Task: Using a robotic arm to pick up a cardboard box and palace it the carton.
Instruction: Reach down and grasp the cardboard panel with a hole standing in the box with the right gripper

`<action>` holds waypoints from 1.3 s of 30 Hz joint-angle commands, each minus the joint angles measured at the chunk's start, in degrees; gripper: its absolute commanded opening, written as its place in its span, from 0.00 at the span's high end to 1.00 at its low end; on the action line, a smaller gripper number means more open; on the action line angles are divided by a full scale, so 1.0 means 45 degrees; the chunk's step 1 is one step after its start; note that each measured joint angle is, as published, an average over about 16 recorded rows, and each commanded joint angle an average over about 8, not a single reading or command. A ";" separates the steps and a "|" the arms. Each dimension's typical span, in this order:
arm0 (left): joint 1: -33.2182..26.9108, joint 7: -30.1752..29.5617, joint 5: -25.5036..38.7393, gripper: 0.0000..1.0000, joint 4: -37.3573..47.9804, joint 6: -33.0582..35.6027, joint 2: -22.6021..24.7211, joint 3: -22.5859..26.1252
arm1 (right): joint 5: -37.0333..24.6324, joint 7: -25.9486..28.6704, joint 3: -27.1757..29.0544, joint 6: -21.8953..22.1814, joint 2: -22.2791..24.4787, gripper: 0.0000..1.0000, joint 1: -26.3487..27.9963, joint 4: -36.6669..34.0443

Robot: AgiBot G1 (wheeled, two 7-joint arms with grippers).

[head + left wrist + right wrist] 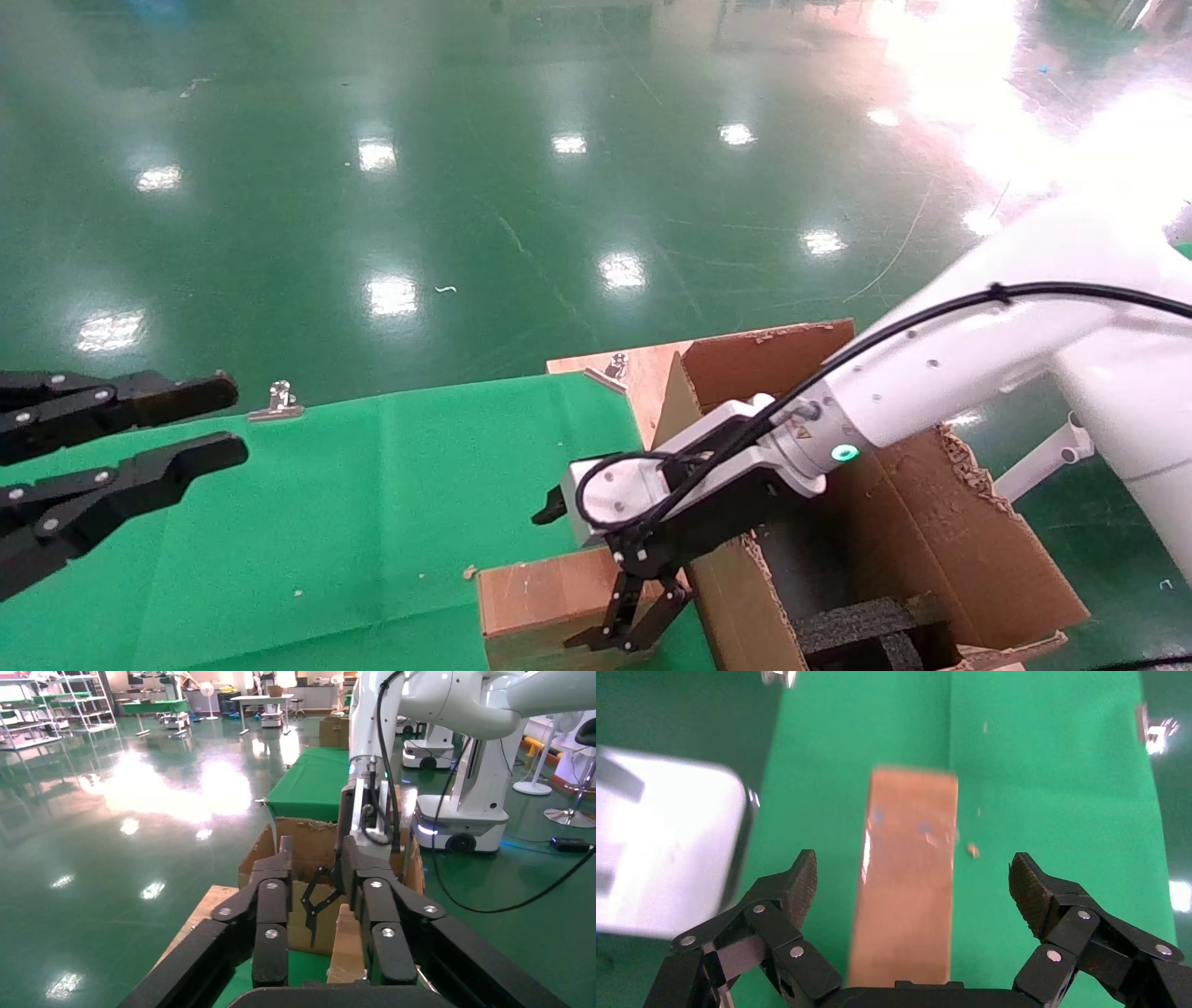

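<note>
1. Nearest to the camera, at the bottom centre of the head view, the cardboard box is seen lying flat on the green-covered bench, right at the frame's lower edge. In the right wrist view the same small brown box is framed lengthwise between the two fingers.

2. Right over it, the right gripper is pointed down with its jaws spread wide; the box sits between the fingertips but nothing is clamped yet, and whether the pads touch the cardboard can't be told.

3. The robotic arm is seen reaching in from the right edge of the head view, with a black cable looped along it and a small green light near the wrist.

4. Just beside the box, at lower right of the frame, the carton is parked with ragged flaps up and black foam blocks inside.

5. At the left edge of the head view, the left gripper is held out over the bench, well apart from the box, jaws partly closed and empty.

6. Farther back, two metal clips are spotted on the bench's far edge.

7. Beyond that, only glossy green floor with lamp reflections is seen.
</note>
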 commanded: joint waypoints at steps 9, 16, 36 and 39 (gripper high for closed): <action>0.0000 0.0000 0.0000 0.30 0.0000 0.0000 0.0000 0.0000 | -0.1378 0.0172 -0.1252 0.0036 -0.0729 0.00 0.0864 0.0185; 0.0001 0.0000 -0.0001 0.00 0.0002 -0.0002 -0.0001 -0.0001 | -0.1374 0.0173 -0.1634 -0.0009 -0.0915 0.02 0.1096 0.0099; 0.0003 0.0001 -0.0001 0.00 0.0004 -0.0005 -0.0002 -0.0002 | -0.1308 0.0170 -0.1631 -0.0023 -0.0909 1.00 0.1102 0.0092; 0.0003 0.0001 -0.0001 0.00 0.0004 -0.0005 -0.0002 -0.0002 | -0.1303 0.0169 -0.1617 -0.0022 -0.0902 1.00 0.1092 0.0094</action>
